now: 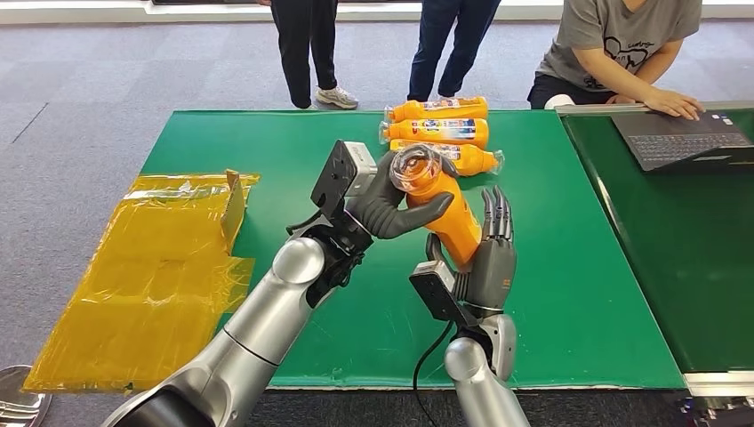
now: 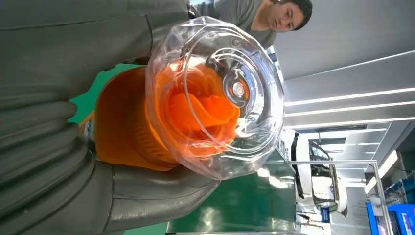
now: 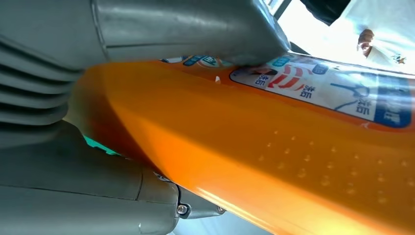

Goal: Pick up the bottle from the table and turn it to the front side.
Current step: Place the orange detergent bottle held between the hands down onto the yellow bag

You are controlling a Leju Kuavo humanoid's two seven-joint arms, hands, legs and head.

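Observation:
An orange bottle [image 1: 447, 218] with a clear cap [image 1: 416, 167] is held tilted above the green table [image 1: 578, 294], cap end up and towards me. My left hand [image 1: 391, 209] grips it just below the cap. In the left wrist view the cap [image 2: 215, 98] is close, with my left hand [image 2: 49, 137] wrapped around the orange neck [image 2: 122, 132]. My right hand [image 1: 493, 258] stands at the bottle's lower end with fingers [image 1: 496, 213] straight up. The bottle's side lies against the palm. In the right wrist view the thumb [image 3: 171, 29] touches the labelled bottle [image 3: 274, 147].
Three more orange bottles [image 1: 440, 132] lie at the table's far edge. A yellow plastic bag [image 1: 151, 267] lies on the table at the left. A laptop [image 1: 680, 138] sits on a second table to the right, with a seated person behind it. Two people stand beyond the table.

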